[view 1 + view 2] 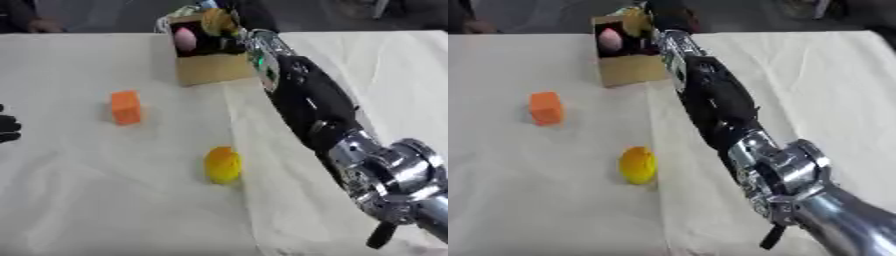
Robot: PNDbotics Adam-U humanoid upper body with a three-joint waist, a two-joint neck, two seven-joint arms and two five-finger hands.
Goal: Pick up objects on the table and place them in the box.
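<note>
A cardboard box [213,69] stands at the far middle of the table, its opening facing up, with a pink rounded object [185,39] inside. My right arm stretches from the lower right up to the box. My right hand [665,16] is over the box's top, curled on a yellow-orange round object [215,21]; the hand itself is dark and partly hidden. An orange block [125,106] stands on the cloth to the left. A yellow rounded object [222,164] lies nearer me, mid-table. My left hand [7,128] shows only as black fingers at the left edge, relaxed.
A white cloth [105,200] with a raised fold down the middle covers the table. Beyond the far edge lies dark floor, and a person's hand [42,23] rests at the far left corner. My right forearm [306,100] crosses the table's right half.
</note>
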